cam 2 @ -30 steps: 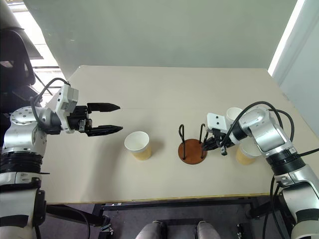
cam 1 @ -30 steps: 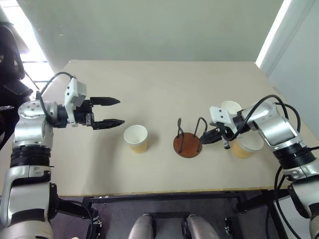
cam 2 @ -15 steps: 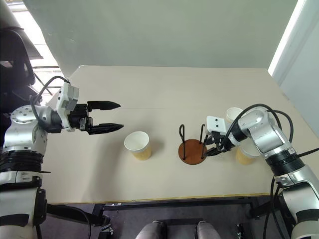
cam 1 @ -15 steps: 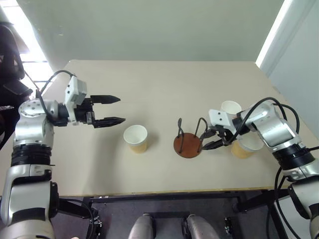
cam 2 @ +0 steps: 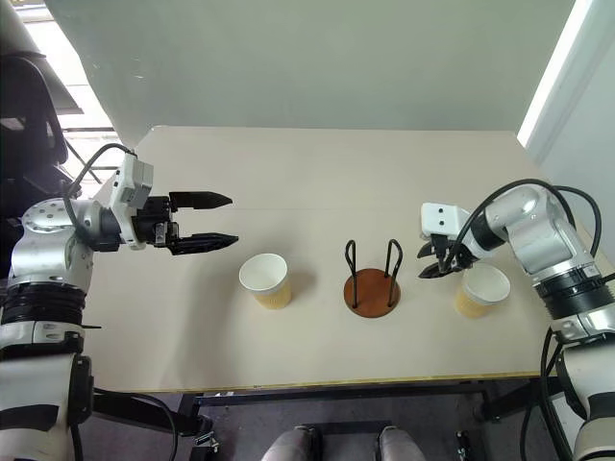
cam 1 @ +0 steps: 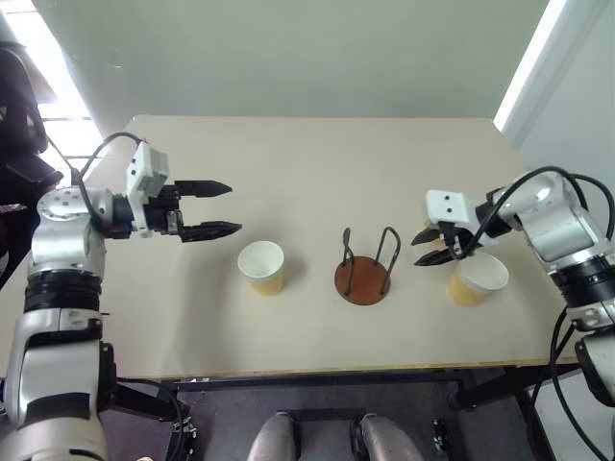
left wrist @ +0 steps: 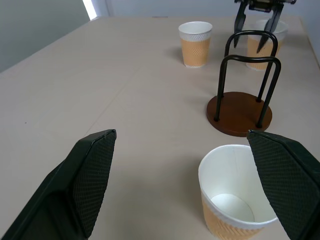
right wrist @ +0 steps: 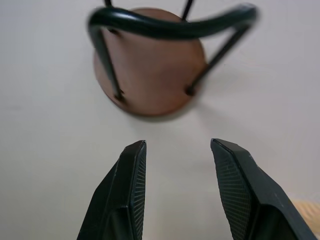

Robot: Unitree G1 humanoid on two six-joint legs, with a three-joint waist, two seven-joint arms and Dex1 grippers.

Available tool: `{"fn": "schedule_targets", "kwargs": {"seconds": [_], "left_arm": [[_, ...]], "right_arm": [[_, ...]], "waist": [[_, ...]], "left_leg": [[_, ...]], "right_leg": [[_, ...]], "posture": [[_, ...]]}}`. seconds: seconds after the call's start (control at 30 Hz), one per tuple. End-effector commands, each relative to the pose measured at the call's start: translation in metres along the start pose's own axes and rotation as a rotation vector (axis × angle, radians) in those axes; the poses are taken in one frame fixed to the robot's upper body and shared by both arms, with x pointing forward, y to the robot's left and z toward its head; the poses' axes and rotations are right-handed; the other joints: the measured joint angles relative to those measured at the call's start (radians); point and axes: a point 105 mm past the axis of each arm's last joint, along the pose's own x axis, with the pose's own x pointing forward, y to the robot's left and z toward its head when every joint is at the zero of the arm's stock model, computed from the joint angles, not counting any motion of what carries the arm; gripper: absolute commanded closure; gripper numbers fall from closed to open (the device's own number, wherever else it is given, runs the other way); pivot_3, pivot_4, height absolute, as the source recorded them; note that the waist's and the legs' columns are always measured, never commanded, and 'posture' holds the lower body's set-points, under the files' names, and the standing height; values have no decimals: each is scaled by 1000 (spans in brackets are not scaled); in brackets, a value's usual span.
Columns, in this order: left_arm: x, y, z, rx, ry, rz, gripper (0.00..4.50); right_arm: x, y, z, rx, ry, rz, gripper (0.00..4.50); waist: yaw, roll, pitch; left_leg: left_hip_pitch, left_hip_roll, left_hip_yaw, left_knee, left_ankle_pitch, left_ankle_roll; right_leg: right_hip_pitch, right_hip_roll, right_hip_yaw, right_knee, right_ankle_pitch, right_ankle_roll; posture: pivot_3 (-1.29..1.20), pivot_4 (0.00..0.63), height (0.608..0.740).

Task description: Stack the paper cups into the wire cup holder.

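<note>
Pale beige worktop under a plain grey wall, cups unstacked.

The wire cup holder, a reddish-brown disc with two dark wire loops, stands empty mid-worktop. Three tapered paper cups, tan outside and white within, stand apart: one left of it, one right, one farther back. The left gripper hovers, fingers wide apart; the right gripper, fingers parted, holds nothing. The cups are probably light and crushable; grip gently near the stiffer rim.

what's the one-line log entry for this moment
holder empty | left fingers open, beside a cup | right fingers open, empty
</note>
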Motion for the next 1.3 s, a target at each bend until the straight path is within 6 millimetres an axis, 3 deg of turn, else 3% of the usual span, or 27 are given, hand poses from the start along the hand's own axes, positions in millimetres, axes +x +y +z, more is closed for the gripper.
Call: {"fn": "schedule_targets", "kwargs": {"seconds": [0.03,0.13,0.3,0.4,0.63,0.8,1.17,1.3], "left_arm": [[1,3,10,45,-9,0,0],[2,4,10,47,-13,-3,0],[5,3,11,49,-19,-5,0],[8,1,15,50,-23,-24,0],[17,-19,31,55,-49,-188,0],[25,-18,50,100,-92,-224,0],[39,-28,50,151,-43,-317,0],[47,-36,61,167,-36,-368,0]], "right_arm": [[-22,-14,6,-41,5,-77,2290],[-27,-22,6,-66,19,-118,1616],[-38,-44,4,-112,57,-225,1616],[-38,-51,-9,-134,124,-261,1616],[-36,-51,-31,-170,212,-264,1616],[-37,-55,-33,-204,245,-283,1616],[-33,-56,-42,-229,305,-282,1616],[-33,-59,-49,-266,366,-275,1616]], "waist": [[0,0,0],[0,0,0],[0,0,0],[0,0,0],[0,0,0],[0,0,0],[0,0,0],[1,0,0]], "left_leg": [[0,0,0,0,0,0],[0,0,0,0,0,0],[0,0,0,0,0,0],[0,0,0,0,0,0],[-1,0,0,0,0,0],[-1,0,0,0,0,0],[-1,0,0,-1,0,0],[-1,0,-1,-1,0,0]], "right_leg": [[0,0,0,0,0,0],[0,0,0,0,0,0],[0,0,0,0,0,0],[0,0,0,0,0,0],[-1,-1,0,0,1,2],[-1,-1,0,0,2,2],[0,-1,0,-1,5,7],[0,-1,0,-1,5,7]], "posture": [[0,150,740],[0,150,740],[0,150,740],[0,150,740],[0,150,740],[0,150,740],[0,150,740],[0,150,740]]}}
